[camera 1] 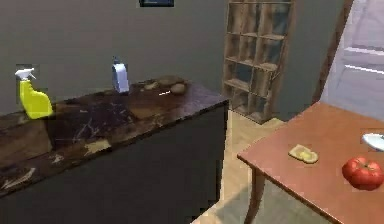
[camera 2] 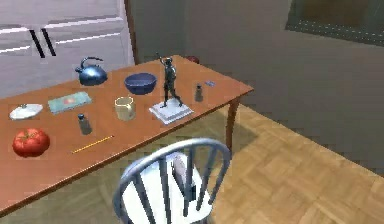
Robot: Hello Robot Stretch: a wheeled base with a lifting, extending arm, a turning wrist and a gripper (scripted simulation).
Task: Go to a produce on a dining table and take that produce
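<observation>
Red tomato (camera 2: 31,142) sits at the left end of the wooden dining table (camera 2: 225,95), then a blue kettle (camera 2: 90,71), mug (camera 2: 124,107), blue bowl (camera 2: 140,82), 1 statuette (camera 2: 169,85). Can't tell the gripper's state.

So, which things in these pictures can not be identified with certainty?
Forward view: white object on the dining table, cut off by the right edge.
Forward view: brown lumps on the counter, too small to name.
Arm side view: framed picture on the wall, cut off by the top edge.
</observation>
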